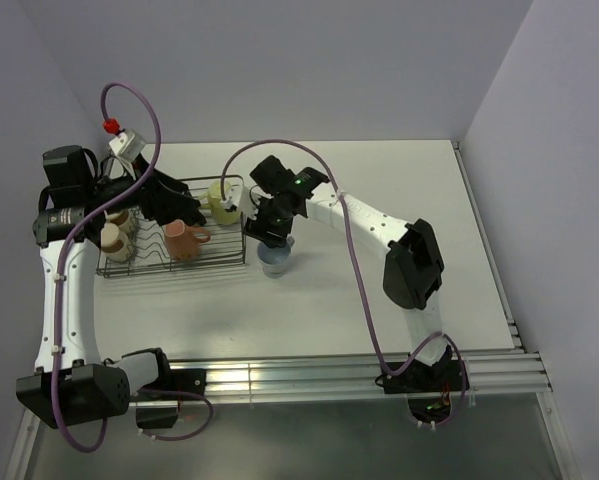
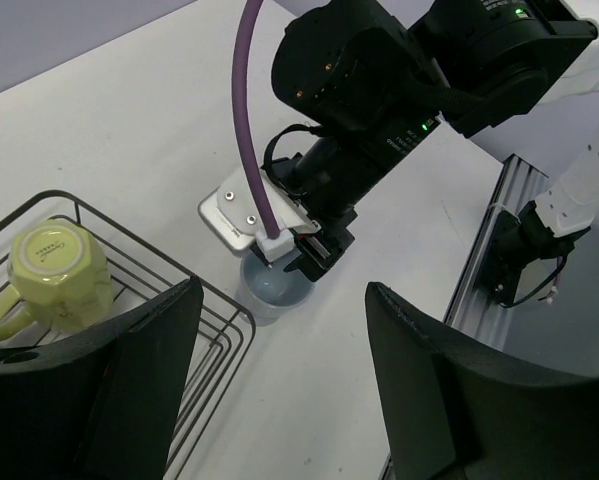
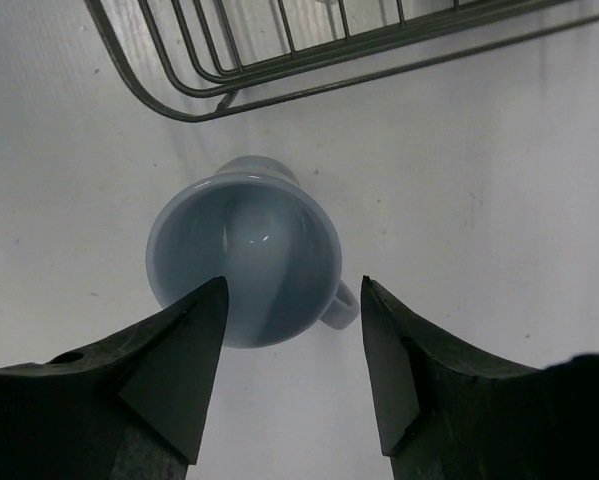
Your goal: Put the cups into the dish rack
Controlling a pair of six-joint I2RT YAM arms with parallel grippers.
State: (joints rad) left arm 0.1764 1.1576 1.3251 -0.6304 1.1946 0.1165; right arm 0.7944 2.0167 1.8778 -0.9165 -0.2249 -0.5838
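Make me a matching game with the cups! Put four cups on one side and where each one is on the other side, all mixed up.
Cups:
1. blue mug
2. yellow mug
3. pink cup
4. brown cups

Places:
A. left end of the rack
B. on the table, outside the rack
C. far right corner of the rack, bottom up
D. middle of the rack

Pairs: 1-B, 2-C, 3-D, 4-A
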